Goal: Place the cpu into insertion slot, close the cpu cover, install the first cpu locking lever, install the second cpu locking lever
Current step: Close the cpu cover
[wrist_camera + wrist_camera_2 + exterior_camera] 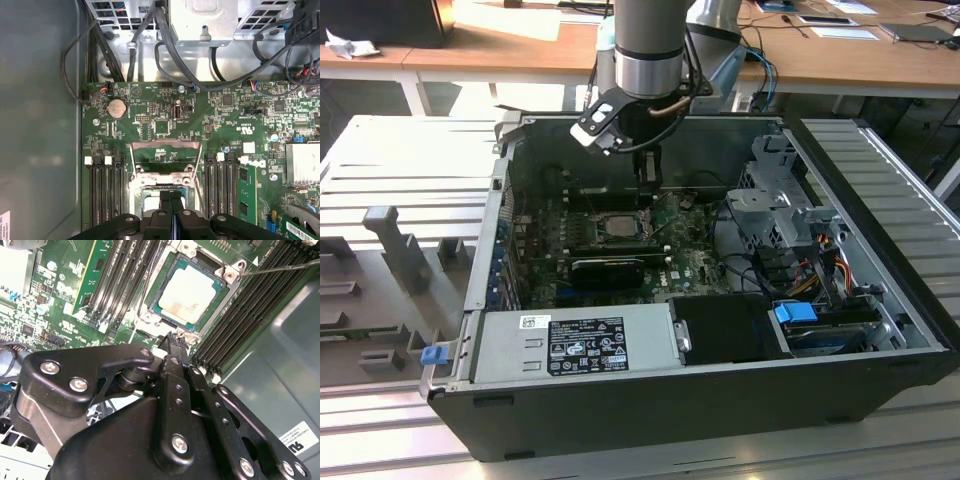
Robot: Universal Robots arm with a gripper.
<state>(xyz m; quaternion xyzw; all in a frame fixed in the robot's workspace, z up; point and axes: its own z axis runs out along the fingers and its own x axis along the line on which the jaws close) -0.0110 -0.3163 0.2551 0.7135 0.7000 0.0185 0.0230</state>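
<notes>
The small square cpu with a dull silver-grey top (pixel 189 287) is shown seated in the motherboard socket, uncovered; the thin dark-grey hinged cpu cover (pixel 165 145) appears to be tilted up at one edge; the black gripper (pixel 176 337) is held low at the socket rim, fingers pressed together with nothing seen between them, judged better suited to pushing than grasping; the socket is closely flanked by black memory slots (pixel 120 280); a thin wire locking lever (pixel 280 267) juts out beside it.

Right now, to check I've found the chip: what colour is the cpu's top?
The cpu is dull silver-grey on top, clearest in the second wrist view.
</notes>
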